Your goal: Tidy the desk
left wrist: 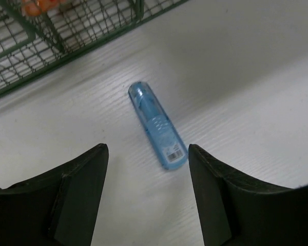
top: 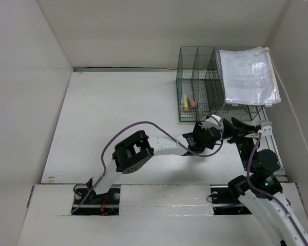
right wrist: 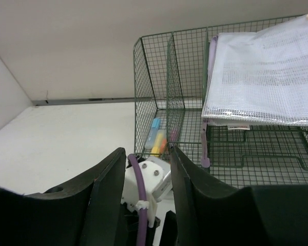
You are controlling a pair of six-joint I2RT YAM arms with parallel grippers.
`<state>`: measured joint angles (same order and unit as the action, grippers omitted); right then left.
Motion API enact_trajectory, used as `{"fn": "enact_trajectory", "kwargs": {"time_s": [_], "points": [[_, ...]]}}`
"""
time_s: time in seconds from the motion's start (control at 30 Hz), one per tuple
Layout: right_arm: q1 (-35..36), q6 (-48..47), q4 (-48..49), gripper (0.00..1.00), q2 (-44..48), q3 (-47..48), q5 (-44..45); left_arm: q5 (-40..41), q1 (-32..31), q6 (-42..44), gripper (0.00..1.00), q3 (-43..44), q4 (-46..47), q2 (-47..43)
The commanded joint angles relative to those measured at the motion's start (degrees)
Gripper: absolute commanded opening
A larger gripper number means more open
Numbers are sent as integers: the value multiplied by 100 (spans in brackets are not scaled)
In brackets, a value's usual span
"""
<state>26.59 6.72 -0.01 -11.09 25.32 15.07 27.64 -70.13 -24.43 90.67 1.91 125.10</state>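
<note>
The white desk [top: 118, 113] carries a dark green wire rack [top: 205, 82] at the back right. A translucent blue marker [left wrist: 156, 124] lies flat on the desk [left wrist: 256, 77] just in front of the rack [left wrist: 56, 36]. My left gripper [left wrist: 146, 149] is open and hovers over the marker's near end, touching nothing; in the top view it [top: 211, 128] hides the marker. My right gripper [right wrist: 146, 149] is open and empty, right behind the left wrist [right wrist: 154, 182], and it also shows in the top view [top: 237, 129].
A clear mesh document pouch [top: 249, 77] lies on the rack's top right, also seen in the right wrist view [right wrist: 262, 77]. Blue, yellow and orange markers [right wrist: 159, 136] lie in the rack's left compartment. White walls enclose the desk. The left arm's purple cable [top: 143, 124] loops above the desk.
</note>
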Motion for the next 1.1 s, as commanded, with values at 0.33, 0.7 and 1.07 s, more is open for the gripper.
{"fn": "enact_trajectory", "kwargs": {"time_s": [0.33,0.7,1.07], "points": [[-31,-22,159,46,-113,17,-171,356,-54,157,50,1409,-165,858],[-31,-30,177,46,-165,17,-206,699,-54,420,44,1497,-147,1016],[-31,-30,177,46,-130,17,-224,523,131,869,37,1866,-138,1359]]}}
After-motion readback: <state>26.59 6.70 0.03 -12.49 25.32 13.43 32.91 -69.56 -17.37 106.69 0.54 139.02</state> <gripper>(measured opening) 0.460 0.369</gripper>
